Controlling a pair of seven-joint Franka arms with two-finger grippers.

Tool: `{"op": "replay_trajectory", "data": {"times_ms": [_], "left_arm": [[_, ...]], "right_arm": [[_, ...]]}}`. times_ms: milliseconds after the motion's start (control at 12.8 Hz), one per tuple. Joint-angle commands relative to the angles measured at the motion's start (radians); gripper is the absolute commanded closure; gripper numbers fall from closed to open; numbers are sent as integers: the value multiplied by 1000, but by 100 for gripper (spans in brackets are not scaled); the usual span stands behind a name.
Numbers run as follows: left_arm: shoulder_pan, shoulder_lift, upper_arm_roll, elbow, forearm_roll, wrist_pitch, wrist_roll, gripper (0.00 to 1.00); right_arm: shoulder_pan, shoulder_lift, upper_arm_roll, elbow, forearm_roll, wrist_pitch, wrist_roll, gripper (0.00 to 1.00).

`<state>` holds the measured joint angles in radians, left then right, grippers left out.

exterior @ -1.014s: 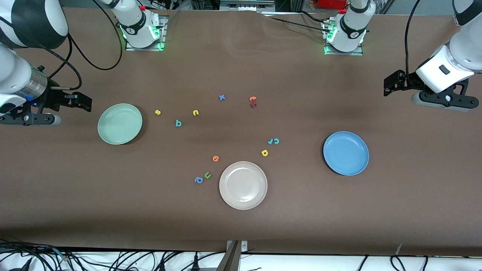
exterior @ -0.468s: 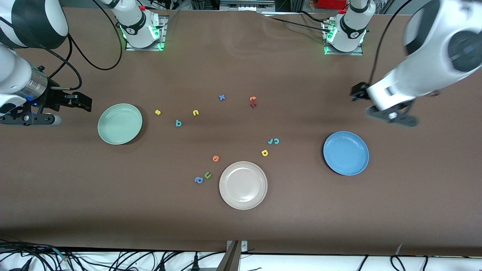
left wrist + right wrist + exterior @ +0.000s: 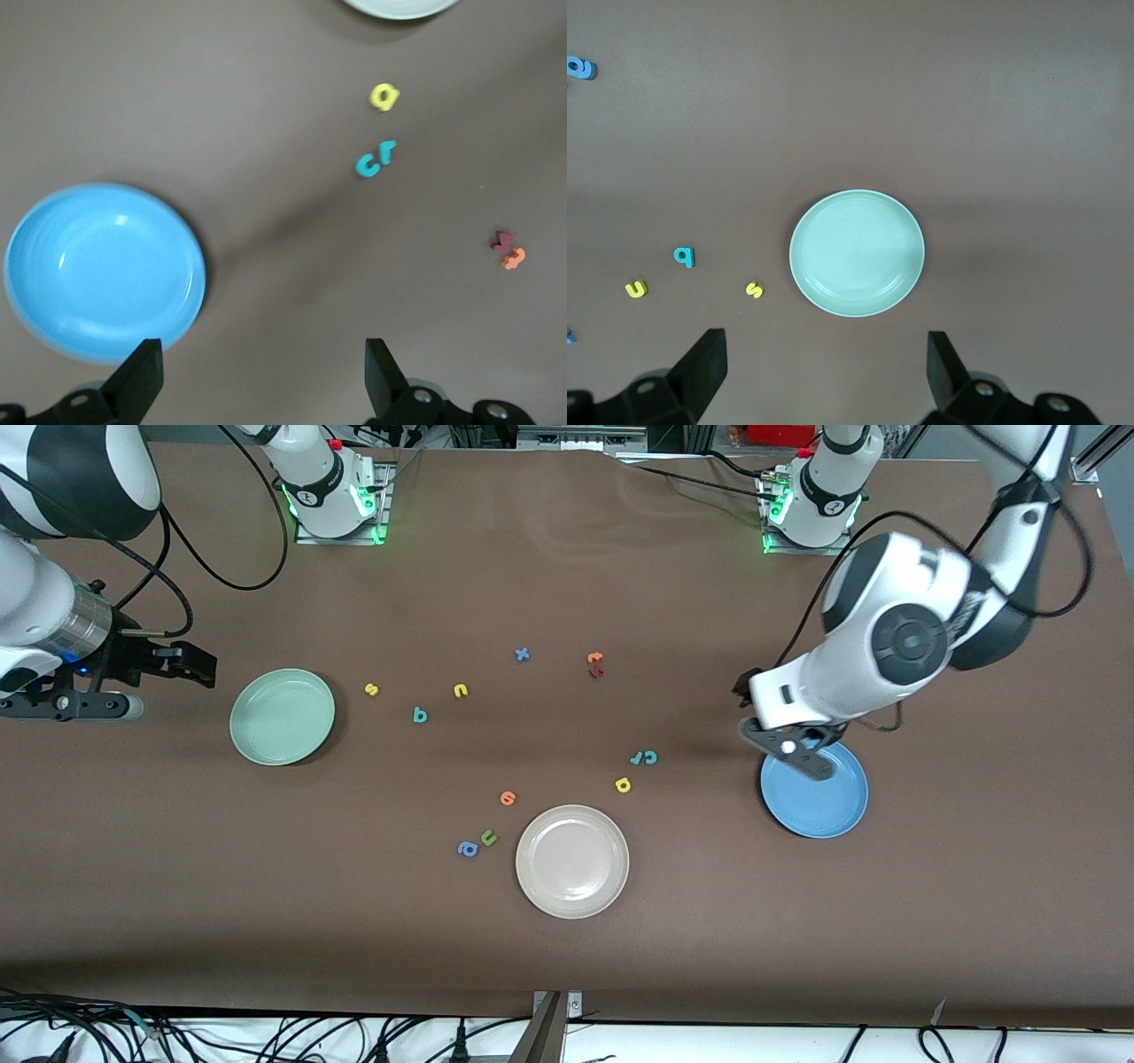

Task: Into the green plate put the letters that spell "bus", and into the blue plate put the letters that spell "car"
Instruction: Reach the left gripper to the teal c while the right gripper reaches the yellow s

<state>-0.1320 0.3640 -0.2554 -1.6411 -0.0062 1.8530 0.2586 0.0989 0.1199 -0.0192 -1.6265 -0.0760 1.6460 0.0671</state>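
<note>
My right gripper (image 3: 133, 682) hangs with fingers spread, grasping nothing, at the right arm's end of the table beside the green plate (image 3: 282, 716). The plate holds no letters. Next lie the yellow "s" (image 3: 371, 689), teal "b" (image 3: 419, 715) and yellow "u" (image 3: 460, 690). The yellow "a" (image 3: 623, 784) sits just nearer the front camera than the touching teal "r" (image 3: 637, 759) and "c" (image 3: 650, 756). My left gripper (image 3: 769, 724), fingers spread, empty, hangs over the blue plate's (image 3: 819, 802) edge.
</note>
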Motion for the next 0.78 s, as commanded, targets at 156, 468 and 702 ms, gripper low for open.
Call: {"op": "replay_trajectory", "data": {"times_ms": [156, 468, 702], "left_arm": [[-21, 107, -24, 32, 12, 69, 351, 0], [-78, 211, -25, 18, 32, 270, 562, 0], [-127, 282, -28, 14, 146, 379, 573, 0]], "right_arm": [[2, 6, 1, -6, 15, -35, 17, 0], [50, 37, 1, -22, 21, -20, 91, 1], [67, 37, 2, -56, 22, 8, 128, 1]]}}
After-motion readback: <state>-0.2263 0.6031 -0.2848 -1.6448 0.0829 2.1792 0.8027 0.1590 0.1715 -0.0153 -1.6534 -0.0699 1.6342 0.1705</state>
